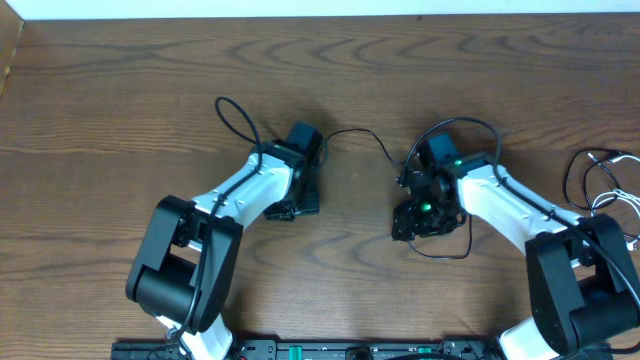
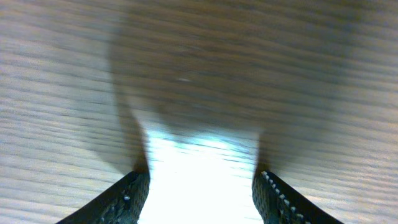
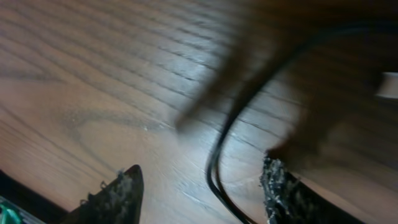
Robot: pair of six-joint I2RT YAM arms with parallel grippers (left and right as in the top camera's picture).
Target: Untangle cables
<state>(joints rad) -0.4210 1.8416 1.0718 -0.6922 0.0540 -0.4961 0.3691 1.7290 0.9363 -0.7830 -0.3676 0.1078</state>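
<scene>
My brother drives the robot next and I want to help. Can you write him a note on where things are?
Left end effector: open, empty, above the brown wooden table.
Right end effector: open; the thin black cord passes between its fingers, ungripped.
That cord runs between the two arms. The thin white cord sits bunched at the right edge.
Done: black cord mostly spread.
Left: loosen the white bunch.

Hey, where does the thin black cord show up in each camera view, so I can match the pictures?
Overhead: the thin black cord snakes across the middle of the table.
Left wrist: not in it; only bare wood shows.
Right wrist: blurred, curving down between the open jaws of the right gripper.
Shared landmark: the table's wood grain, visible in all three views.
</scene>
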